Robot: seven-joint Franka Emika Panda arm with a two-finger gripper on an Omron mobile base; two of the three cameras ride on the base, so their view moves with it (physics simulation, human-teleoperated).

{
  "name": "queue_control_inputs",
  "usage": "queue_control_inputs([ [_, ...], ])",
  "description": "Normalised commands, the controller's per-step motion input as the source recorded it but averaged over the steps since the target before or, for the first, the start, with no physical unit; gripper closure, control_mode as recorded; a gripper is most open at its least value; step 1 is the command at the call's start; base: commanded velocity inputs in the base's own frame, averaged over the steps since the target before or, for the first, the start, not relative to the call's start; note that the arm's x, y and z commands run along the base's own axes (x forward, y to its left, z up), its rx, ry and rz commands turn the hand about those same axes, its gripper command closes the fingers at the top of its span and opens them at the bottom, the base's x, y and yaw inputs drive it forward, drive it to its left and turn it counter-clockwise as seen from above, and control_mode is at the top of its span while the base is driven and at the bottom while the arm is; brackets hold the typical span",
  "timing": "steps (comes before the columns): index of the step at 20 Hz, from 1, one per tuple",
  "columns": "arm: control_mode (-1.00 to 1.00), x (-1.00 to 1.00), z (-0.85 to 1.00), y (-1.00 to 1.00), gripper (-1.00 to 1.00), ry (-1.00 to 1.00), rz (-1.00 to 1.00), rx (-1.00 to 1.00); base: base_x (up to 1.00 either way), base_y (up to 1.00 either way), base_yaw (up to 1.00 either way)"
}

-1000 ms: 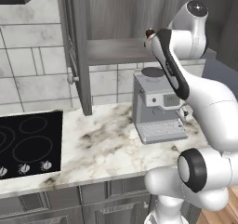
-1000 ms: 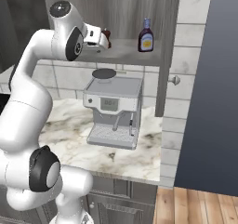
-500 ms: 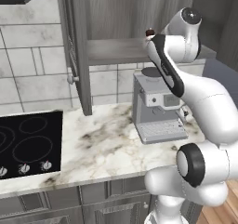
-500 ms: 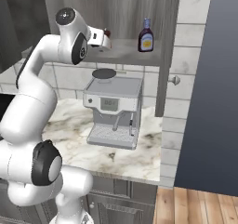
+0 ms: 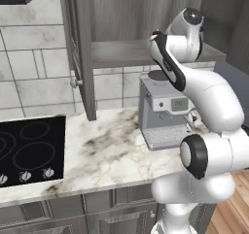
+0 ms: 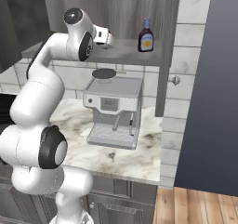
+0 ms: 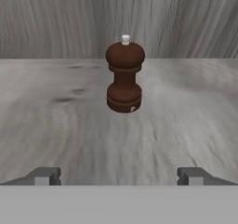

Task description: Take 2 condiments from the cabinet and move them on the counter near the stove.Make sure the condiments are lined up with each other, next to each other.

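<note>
The pepper mill [image 7: 124, 74] stands upright on the grey plank shelf [image 7: 186, 125] of the cabinet [image 5: 80, 48], centred ahead of the gripper [image 7: 120, 175] and clear of it; it is a squat, dark red-brown turned piece with a rounded head, a narrow waist, a wider round foot and a small pale knob on top. The gripper is spread wide and holds nothing, its two finger tips [image 7: 44, 175] standing far apart on either side of the mill's line, short of it. Further along the same shelf, in the right base view, stands the bottle [image 6: 146, 35], slim and dark with a pale label and a blue-white cap, upright and well apart from the gripper [image 6: 108, 38], near the open cabinet door [image 6: 168, 51]. Below the shelf a steel coffee machine [image 6: 113, 110] sits on the marble tabletop [image 5: 102, 150], and the black stove [image 5: 29, 150] lies flush in the tabletop to the left, its small silver knobs in a row at the front.
</note>
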Motion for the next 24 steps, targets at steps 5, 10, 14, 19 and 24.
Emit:
queue_control_inputs([
  [5, -1.00, 0.43, 0.00, 0.00, -1.00, 0.00, 0.00, 0.00, 0.00, 0.00, 0.00],
  [10, -1.00, 0.44, 0.00, 0.00, -1.00, 0.00, 0.00, 0.00, 0.00, 0.00, 0.00],
  [14, -1.00, 0.42, -0.01, -0.02, -1.00, 0.00, 0.00, 0.00, 0.00, 0.00, 0.00],
  [19, -1.00, 0.36, -0.04, -0.03, -1.00, 0.00, 0.00, 0.00, 0.00, 0.00, 0.00],
  [24, -1.00, 0.37, -0.07, 0.00, -1.00, 0.02, 0.00, 0.00, 0.00, 0.00, 0.00],
])
